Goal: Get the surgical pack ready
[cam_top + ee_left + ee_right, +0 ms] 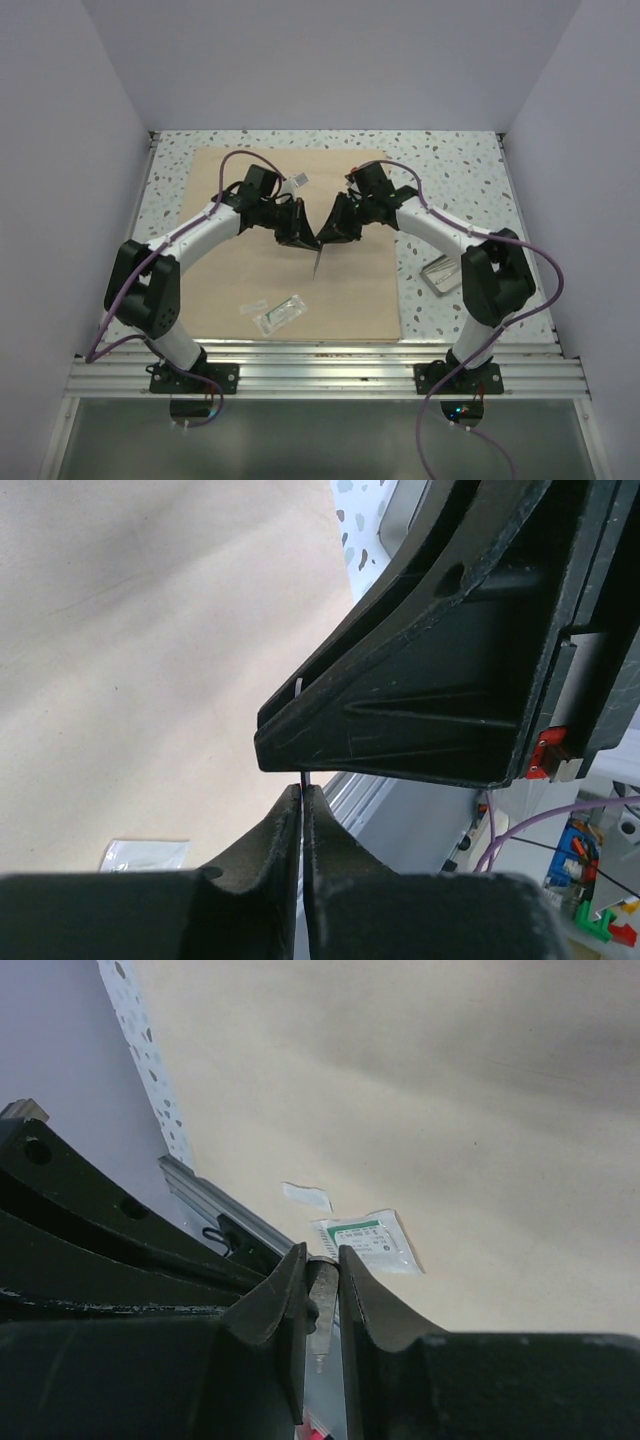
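The surgical pack lies spread flat as a big tan cloth sheet on the table, and shows in the wrist views too. Above its middle my two grippers meet tip to tip. A thin metal instrument hangs slanted below them. My left gripper is shut on the instrument's thin edge, which pokes out just above the fingertips. My right gripper has its fingers pressed against both sides of the grey metal shaft. That right gripper fills the upper right of the left wrist view.
A clear pouch with green print lies on the cloth near the front edge. A small clear plastic scrap sits beside it. A small shiny metal tray rests on the speckled table right of the cloth.
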`<state>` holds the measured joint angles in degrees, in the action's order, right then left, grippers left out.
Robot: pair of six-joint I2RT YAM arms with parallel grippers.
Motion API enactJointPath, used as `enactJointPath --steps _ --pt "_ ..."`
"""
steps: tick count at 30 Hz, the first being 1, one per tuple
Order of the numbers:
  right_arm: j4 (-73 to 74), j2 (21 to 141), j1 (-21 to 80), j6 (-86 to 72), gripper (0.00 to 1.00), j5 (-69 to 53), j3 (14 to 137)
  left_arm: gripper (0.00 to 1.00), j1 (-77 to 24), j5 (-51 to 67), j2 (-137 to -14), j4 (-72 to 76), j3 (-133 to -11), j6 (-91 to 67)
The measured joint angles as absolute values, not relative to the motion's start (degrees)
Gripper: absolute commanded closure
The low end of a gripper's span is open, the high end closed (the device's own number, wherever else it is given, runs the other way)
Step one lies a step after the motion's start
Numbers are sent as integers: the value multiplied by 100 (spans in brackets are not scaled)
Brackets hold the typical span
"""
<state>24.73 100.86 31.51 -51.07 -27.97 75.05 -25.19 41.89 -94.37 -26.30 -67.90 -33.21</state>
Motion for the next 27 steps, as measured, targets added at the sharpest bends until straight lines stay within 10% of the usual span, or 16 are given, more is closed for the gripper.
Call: enactJointPath --steps 7,27 --pt "3218 10084 2985 -4856 100 -2373 7594 36 -2346 3944 -9332 -2808 -6790 -3026" --pt "5133 9091 -2364 -2803 100 -576 6650 35 -1876 1752 -9168 -4080 -6569 -2523"
